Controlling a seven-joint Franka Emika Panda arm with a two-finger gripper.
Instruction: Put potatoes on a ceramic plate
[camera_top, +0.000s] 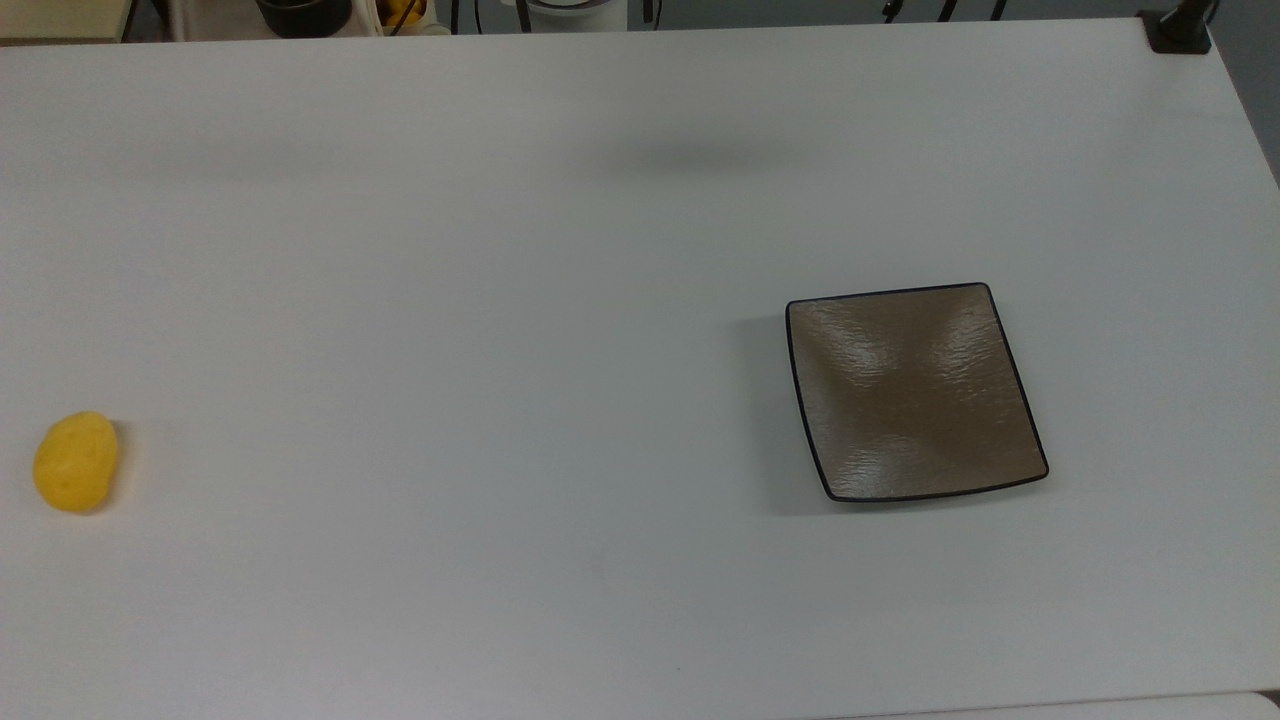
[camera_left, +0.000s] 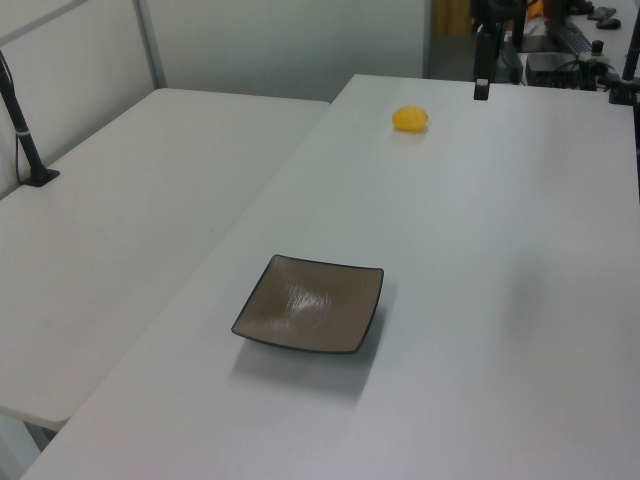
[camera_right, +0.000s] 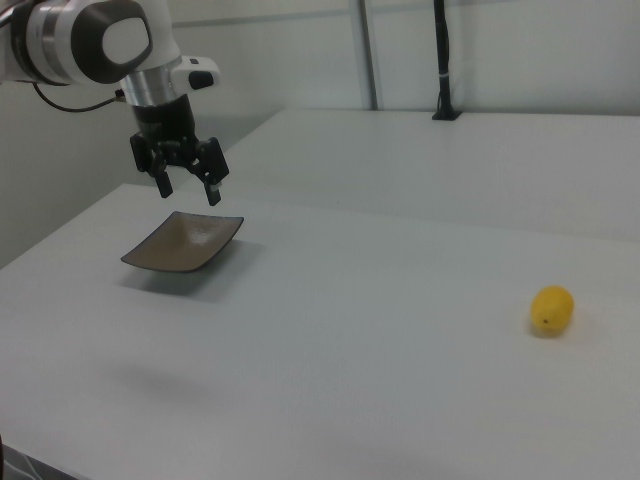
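Table (camera_top: 560, 300): white, matte, wide; a faint grey shadow lies on it near the top view's upper middle.
Second table (camera_left: 130, 200): also white, it stands edge to edge with the first one, on the left view's left.
Black post (camera_left: 22, 130): thin, upright on a small base on the second table (a cable runs along it).
Black clamp (camera_top: 1180, 30): at the table corner, the top view's upper right.
Dark round container (camera_top: 303, 15): behind the table's far edge, cut by the frame.

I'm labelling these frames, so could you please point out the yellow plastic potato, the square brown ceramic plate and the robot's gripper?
Yellow plastic potato (camera_top: 76, 462): top view, middle of its body.
Square brown ceramic plate (camera_top: 915, 395): top view, bare centre.
Gripper (camera_right: 187, 189): right view, between its open jaws.
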